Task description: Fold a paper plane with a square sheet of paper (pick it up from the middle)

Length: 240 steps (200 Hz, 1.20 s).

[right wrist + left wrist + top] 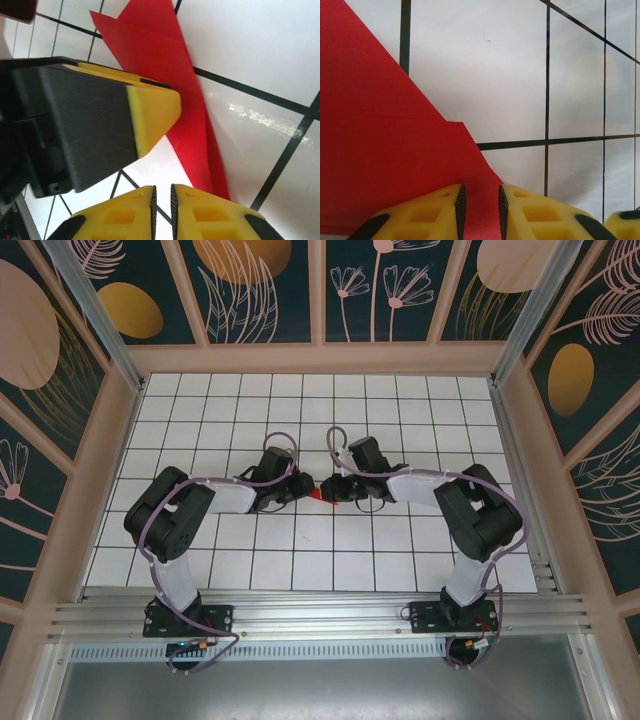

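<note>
The square sheet of paper (318, 496) is folded into a bright red pointed wedge with layered flaps, lying on the grid table between both arms. I cannot tell whether it has the shape of a paper plane. In the left wrist view the paper (380, 150) covers the left side and runs between the pads of my left gripper (480, 200), whose jaws stand narrowly apart astride it. My right gripper (162, 200) shows a thin slit with nothing in it, just beside the paper (150, 40). The left gripper's yellow fingertip (152, 112) rests against the red paper. Both grippers (300, 486) (336, 490) meet nose to nose.
White tiles with black grid lines cover the table (300, 400). Wooden frame walls and metal posts enclose it on three sides. An aluminium rail (320, 615) with both arm bases runs along the near edge.
</note>
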Each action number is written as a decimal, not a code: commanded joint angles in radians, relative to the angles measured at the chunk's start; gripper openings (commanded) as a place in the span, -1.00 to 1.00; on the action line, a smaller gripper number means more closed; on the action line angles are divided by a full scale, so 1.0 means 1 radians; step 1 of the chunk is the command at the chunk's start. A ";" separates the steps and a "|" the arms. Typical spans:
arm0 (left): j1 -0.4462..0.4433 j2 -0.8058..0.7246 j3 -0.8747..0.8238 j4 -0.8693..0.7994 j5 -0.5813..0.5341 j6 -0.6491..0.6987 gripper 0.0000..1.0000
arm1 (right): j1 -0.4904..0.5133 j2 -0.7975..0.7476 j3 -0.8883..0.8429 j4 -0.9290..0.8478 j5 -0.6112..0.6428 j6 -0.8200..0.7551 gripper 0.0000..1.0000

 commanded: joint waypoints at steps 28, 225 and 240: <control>0.001 0.012 -0.004 -0.036 -0.036 0.011 -0.47 | -0.013 0.038 -0.039 -0.015 -0.023 0.019 -0.74; -0.046 0.019 -0.073 0.209 0.083 -0.088 -0.31 | 0.000 0.210 0.017 -0.106 0.083 0.095 -0.86; -0.044 0.026 -0.061 0.161 0.040 -0.077 -0.33 | 0.003 0.209 0.017 -0.112 0.089 0.095 -0.86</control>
